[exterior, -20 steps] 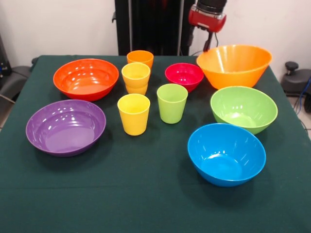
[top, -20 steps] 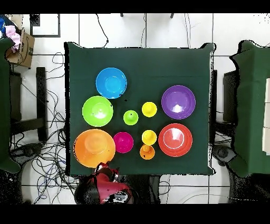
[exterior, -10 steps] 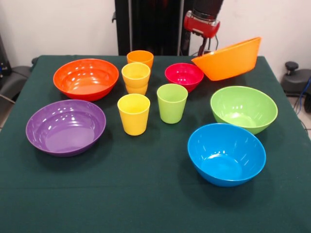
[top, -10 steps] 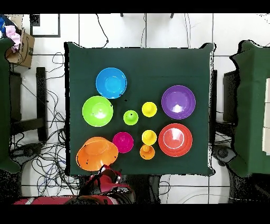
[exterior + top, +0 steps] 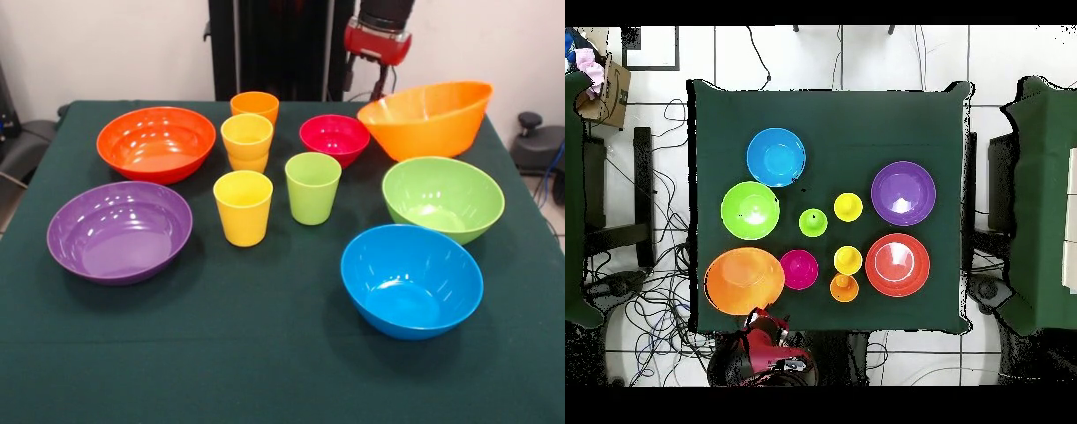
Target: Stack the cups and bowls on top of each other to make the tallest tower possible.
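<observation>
The large orange bowl [image 5: 428,119] stands tilted at the table's far right, its right rim raised; it also shows in the overhead view [image 5: 745,280]. My gripper [image 5: 380,87] hangs at its far left rim, touching or just behind it; its grip is hidden. Beside it are the magenta bowl [image 5: 335,140], lime green bowl [image 5: 442,198] and blue bowl [image 5: 411,280]. The red-orange bowl [image 5: 156,143] and purple bowl [image 5: 119,231] sit on the left. In the middle stand an orange cup [image 5: 254,106], a yellow cup nested in another [image 5: 247,141], a yellow cup [image 5: 243,208] and a lime green cup [image 5: 312,187].
The green-clothed table [image 5: 265,353] has its front strip bare. The black pedestal [image 5: 265,44] stands behind the far edge. Cables lie on the floor [image 5: 655,300] around the robot's base.
The orange bowl, steeply tipped half a second ago, has dropped back to a slight tilt near its first spot. The gripper head has shifted a little right.
</observation>
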Robot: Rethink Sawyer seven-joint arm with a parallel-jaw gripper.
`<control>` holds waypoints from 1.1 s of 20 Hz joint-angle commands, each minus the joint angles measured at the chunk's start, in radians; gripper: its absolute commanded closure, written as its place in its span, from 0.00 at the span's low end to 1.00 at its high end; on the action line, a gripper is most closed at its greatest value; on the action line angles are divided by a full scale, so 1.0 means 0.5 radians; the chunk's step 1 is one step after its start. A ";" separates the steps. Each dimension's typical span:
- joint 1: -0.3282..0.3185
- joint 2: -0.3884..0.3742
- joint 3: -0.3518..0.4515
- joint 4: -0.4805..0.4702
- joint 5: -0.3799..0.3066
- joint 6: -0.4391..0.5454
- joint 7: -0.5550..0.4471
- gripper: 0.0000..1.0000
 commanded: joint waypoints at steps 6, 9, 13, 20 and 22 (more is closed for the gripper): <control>0.029 -0.163 0.293 -0.079 0.169 0.172 0.487 0.00; 0.008 -0.106 0.296 -0.106 0.135 0.129 0.490 0.00; 0.006 -0.038 0.297 -0.135 0.122 0.067 0.507 0.00; 0.013 -0.040 0.319 -0.155 0.147 0.063 0.534 0.00; 0.033 -0.082 0.317 -0.132 0.169 0.088 0.542 0.00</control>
